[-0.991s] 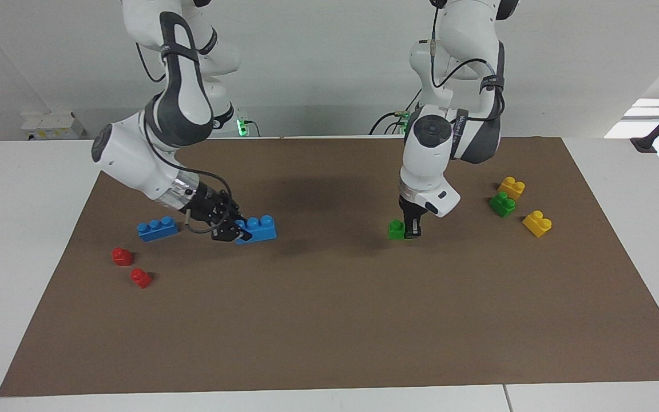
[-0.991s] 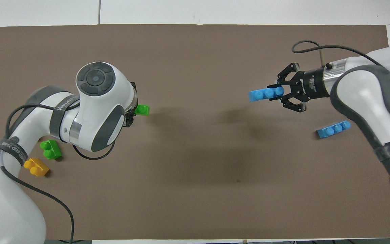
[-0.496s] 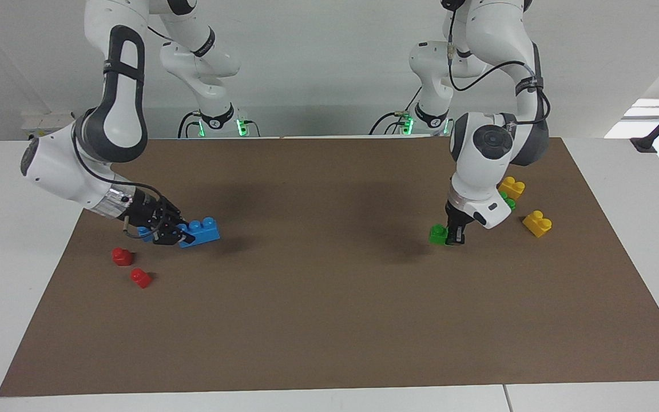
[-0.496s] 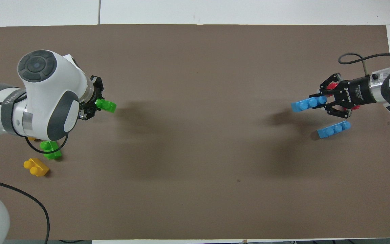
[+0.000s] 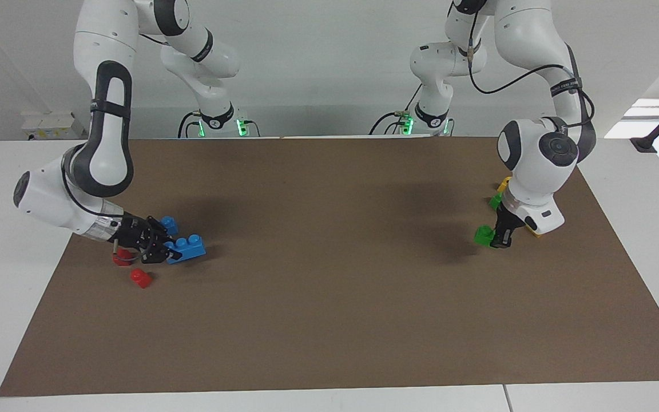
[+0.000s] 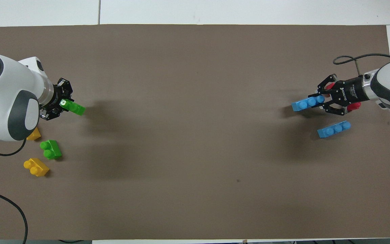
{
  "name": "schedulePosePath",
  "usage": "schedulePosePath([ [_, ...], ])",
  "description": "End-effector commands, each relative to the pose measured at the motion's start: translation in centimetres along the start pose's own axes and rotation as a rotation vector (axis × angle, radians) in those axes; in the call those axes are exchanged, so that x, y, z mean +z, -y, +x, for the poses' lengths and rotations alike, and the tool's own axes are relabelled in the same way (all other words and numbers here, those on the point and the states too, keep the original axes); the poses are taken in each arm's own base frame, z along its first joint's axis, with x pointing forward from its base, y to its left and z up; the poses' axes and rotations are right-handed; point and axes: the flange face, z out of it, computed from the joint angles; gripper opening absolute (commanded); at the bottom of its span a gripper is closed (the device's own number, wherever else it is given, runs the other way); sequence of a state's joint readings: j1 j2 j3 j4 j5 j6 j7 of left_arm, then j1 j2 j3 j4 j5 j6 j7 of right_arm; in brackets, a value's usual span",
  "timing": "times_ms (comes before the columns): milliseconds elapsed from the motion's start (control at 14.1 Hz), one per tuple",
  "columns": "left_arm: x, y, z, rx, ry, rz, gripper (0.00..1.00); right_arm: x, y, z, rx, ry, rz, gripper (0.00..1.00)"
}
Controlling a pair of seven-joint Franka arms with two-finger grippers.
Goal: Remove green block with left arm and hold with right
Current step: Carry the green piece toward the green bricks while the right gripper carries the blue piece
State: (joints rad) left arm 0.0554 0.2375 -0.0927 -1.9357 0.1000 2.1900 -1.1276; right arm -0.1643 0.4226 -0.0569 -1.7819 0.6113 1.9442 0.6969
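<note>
White table (image 5: 9, 189) under a brown mat (image 5: 329, 320), plain white wall (image 5: 318, 57), bright daylight at one end.

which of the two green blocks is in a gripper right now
The green block clamped in the left gripper; the other green block lies free on the mat between two yellow bricks.

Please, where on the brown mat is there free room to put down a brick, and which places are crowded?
The middle of the brown mat is bare, between the green block in the left end effector and the blue brick in the right end effector. Both ends are crowded: second green block and yellow brick; loose blue brick and red brick.
</note>
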Motion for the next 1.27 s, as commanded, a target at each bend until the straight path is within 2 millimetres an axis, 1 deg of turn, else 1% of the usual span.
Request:
schedulePosePath([
  [0, 0.1, 2.4, 1.6, 0.063, -0.008, -0.017, 0.0, 0.1, -0.2, 2.1, -0.022, -0.02, 0.01, 0.0],
  [142, 0.5, 3.0, 3.0, 0.086, -0.014, -0.028, 0.0, 0.5, -0.4, 2.4, -0.012, -0.029, 0.017, 0.0],
  [283, 0.7, 3.2, 3.3, 0.099, -0.016, -0.03, 0.0, 0.5, -0.9, 3.0, 0.001, -0.028, 0.018, 0.0],
  [354, 0.9, 3.5, 3.8, 0.106, -0.019, -0.035, 0.0, 0.6, -1.3, 3.4, 0.011, -0.034, 0.021, 0.0],
  [496, 1.7, 4.0, 4.5, 0.13, -0.022, -0.04, 0.0, 0.7, -1.6, 3.6, 0.017, -0.042, 0.025, 0.0],
  [566, 2.6, 3.9, 4.4, 0.134, -0.014, -0.033, 0.0, 0.8, -1.5, 3.6, 0.019, -0.042, 0.026, 0.0],
  [637, 2.9, 3.7, 4.2, 0.14, -0.011, -0.03, 0.0, 0.8, -1.6, 3.7, 0.024, -0.042, 0.026, 0.0],
  [708, 3.3, 3.7, 4.3, 0.15, -0.011, -0.031, 0.0, 0.7, -1.6, 3.7, 0.024, -0.047, 0.03, 0.05],
  [779, 3.5, 3.9, 4.5, 0.161, -0.015, -0.038, 0.0, 0.6, -1.5, 3.8, 0.024, -0.053, 0.034, 0.29],
  [920, 3.9, 4.0, 4.6, 0.177, -0.016, -0.041, 0.0, 0.5, -1.4, 3.7, 0.025, -0.053, 0.036, 0.62],
  [991, 4.0, 4.1, 4.8, 0.189, -0.017, -0.042, 0.0, 0.3, -1.2, 3.6, 0.024, -0.054, 0.039, 0.74],
  [1062, 4.0, 4.1, 4.9, 0.195, -0.02, -0.045, 0.0, -0.2, -1.0, 3.4, 0.018, -0.06, 0.045, 0.74],
  [1204, 4.8, 4.0, 5.0, 0.194, -0.02, -0.049, 0.0, -1.3, -0.4, 2.6, 0.008, -0.066, 0.058, 0.77],
])
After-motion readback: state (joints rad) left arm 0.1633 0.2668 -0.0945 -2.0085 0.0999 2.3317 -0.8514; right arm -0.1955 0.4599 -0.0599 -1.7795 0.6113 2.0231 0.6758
